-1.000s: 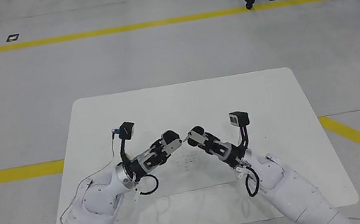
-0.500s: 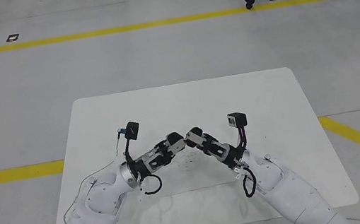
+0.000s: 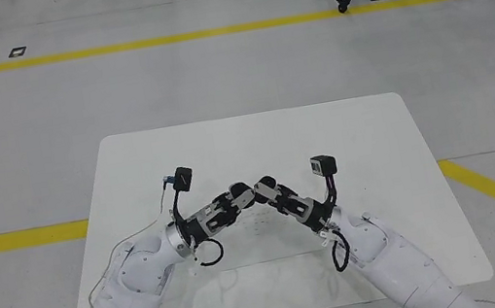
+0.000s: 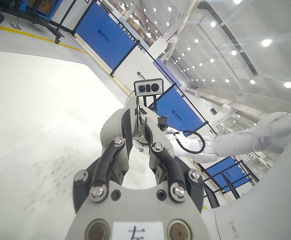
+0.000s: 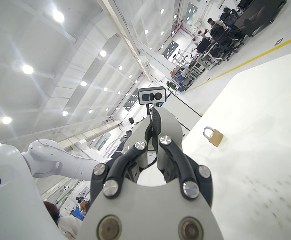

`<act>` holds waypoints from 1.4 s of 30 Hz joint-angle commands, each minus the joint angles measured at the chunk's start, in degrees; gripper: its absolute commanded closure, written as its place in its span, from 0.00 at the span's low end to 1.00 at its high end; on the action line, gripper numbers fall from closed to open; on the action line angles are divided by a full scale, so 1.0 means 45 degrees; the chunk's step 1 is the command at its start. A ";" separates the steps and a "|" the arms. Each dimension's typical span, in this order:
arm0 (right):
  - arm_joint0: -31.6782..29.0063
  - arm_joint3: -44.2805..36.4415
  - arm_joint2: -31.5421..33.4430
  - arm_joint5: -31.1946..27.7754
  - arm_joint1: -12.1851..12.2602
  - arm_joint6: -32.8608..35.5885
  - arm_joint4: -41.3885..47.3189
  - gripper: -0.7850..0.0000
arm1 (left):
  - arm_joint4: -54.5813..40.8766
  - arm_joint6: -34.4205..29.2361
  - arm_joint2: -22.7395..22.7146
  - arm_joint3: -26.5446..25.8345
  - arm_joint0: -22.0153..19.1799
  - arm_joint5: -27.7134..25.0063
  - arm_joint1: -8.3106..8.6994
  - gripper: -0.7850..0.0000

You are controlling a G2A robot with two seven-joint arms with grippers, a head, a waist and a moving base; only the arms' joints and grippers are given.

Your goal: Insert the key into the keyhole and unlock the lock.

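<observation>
From above, the two arms come in over the white surface (image 3: 343,138) and meet tip to tip above its middle. The left hand (image 3: 245,194) and the right hand (image 3: 259,189) are touching or very nearly so. At this range I cannot tell what either one grips. Yellow lines (image 3: 208,33) cross the floor beyond. In the left wrist view the left hand (image 4: 134,120) has its two black-padded fingers (image 4: 126,127) standing apart. A thin toothed strip (image 4: 137,117) stands between them, and I cannot tell whether it is a key or the other hand's pad. The right arm's wrist camera (image 4: 148,87) sits just behind it. A white label (image 4: 137,229) with a dark handwritten character is stuck on the hand's base. The blue panels (image 4: 106,45) in the hall carry dark print. In the right wrist view the right hand (image 5: 155,118) has its pads pressed together. Whether a key is pinched there cannot be told. The lock (image 5: 214,136) lies flat on the surface (image 5: 250,113), well apart from both hands. Its long axis runs from the silver shackle to the brass body. The shackle end is turned toward the fingers and the surface's edge, and the body points away from them. Its keyhole is too small to make out.
</observation>
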 commanded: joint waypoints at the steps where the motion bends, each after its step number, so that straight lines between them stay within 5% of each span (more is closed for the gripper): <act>1: 0.0013 0.0026 0.0005 0.0037 -0.0011 -0.0009 -0.0023 1.00 | 0.0113 0.0056 -0.0005 -0.0001 -0.0004 0.0056 -0.0002 1.00; 9: 0.0044 0.0050 -0.0005 0.0169 -0.0059 -0.0003 -0.0128 1.00 | 0.0324 0.0358 -0.0038 -0.0016 0.0048 0.0191 -0.0013 1.00; 10: 0.0054 0.0053 -0.0007 0.0208 -0.0064 0.0007 -0.0146 0.80 | 0.0337 0.0388 -0.0046 -0.0018 0.0056 0.0176 -0.0014 1.00; 11: 0.0055 0.0055 -0.0008 0.0253 -0.0070 0.0009 -0.0144 0.00 | 0.0357 0.0402 -0.0048 -0.0024 0.0062 0.0161 -0.0014 1.00; 39: 0.0055 0.0050 -0.0009 0.0268 -0.0072 0.0008 -0.0136 0.00 | -0.0995 0.0256 -0.0288 -0.0378 0.0449 0.0497 0.0047 1.00; 42: 0.0055 0.0050 -0.0009 0.0268 -0.0072 0.0008 -0.0136 0.00 | 0.0365 0.0143 -0.0590 -0.0694 0.0433 0.0852 0.0131 1.00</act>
